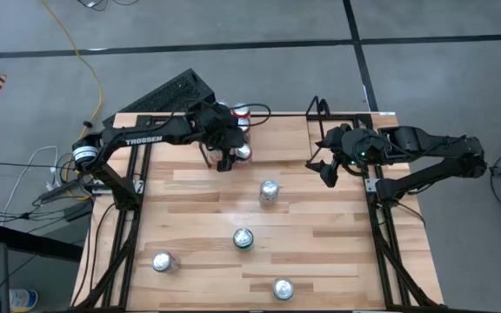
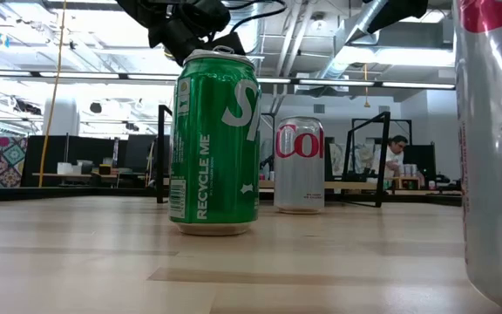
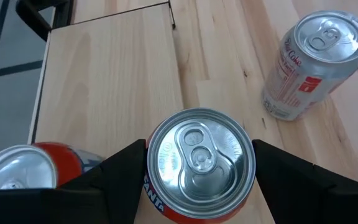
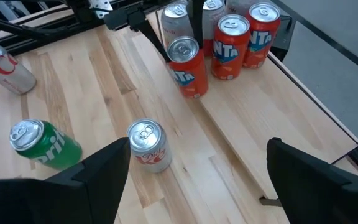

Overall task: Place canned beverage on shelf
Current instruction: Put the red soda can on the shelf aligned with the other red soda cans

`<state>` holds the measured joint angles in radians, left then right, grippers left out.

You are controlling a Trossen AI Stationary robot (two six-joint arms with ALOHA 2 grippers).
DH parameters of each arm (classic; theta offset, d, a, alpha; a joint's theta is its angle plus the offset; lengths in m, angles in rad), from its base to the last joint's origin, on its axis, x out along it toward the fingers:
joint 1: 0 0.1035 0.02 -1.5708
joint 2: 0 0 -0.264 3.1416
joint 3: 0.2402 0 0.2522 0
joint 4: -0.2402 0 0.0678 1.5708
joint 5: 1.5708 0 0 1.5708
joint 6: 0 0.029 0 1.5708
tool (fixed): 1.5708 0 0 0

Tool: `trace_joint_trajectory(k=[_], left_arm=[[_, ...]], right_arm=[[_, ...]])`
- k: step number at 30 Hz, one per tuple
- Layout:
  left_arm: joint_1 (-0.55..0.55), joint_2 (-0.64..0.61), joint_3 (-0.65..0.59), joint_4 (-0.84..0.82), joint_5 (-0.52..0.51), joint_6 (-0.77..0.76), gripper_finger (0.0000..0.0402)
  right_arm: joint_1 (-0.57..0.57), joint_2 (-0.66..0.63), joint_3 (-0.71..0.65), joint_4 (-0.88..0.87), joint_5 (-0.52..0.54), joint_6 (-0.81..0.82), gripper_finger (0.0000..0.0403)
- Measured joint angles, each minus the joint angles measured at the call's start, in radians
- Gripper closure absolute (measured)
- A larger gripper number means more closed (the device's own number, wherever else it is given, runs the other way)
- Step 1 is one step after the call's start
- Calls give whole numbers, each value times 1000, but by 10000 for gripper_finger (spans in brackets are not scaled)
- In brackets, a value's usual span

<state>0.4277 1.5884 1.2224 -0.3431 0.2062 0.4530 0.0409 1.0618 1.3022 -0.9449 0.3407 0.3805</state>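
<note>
My left gripper (image 3: 201,165) is shut on an orange Fanta can (image 4: 185,65) at the near edge of the shelf's light wood floor (image 3: 110,81). The shelf (image 1: 316,109) runs along the table's far edge. Several orange and silver cans (image 4: 229,46) stand upright on its floor, and one orange can (image 3: 23,168) is close beside the held one. My right gripper (image 4: 197,168) hangs open and empty above the table's right side (image 1: 327,172). My left gripper pinches the Fanta can by its side wall just under the top rim (image 3: 153,199), one finger (image 3: 117,174) on each side. The fingers slant down from the table's left. The can leans slightly, top up. Whether its bottom touches the wood I cannot tell.
Loose cans stand on the table: a Diet Coke (image 1: 269,191), a green Sprite (image 1: 243,237), and two more near the front edge (image 1: 163,261) (image 1: 283,288). In the low view the Sprite (image 2: 214,144) and the Diet Coke (image 2: 299,166) stand mid-table.
</note>
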Motion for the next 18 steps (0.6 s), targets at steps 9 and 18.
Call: trace_joint_trajectory(k=[9, 18], left_arm=[[17, -5, 11, -7, 44, 11, 143], [18, -7, 15, 2, 40, 17, 143]], right_arm=[[-4, 0, 0, -9, -1, 0, 51], [-4, 0, 0, -11, -1, -5, 51]])
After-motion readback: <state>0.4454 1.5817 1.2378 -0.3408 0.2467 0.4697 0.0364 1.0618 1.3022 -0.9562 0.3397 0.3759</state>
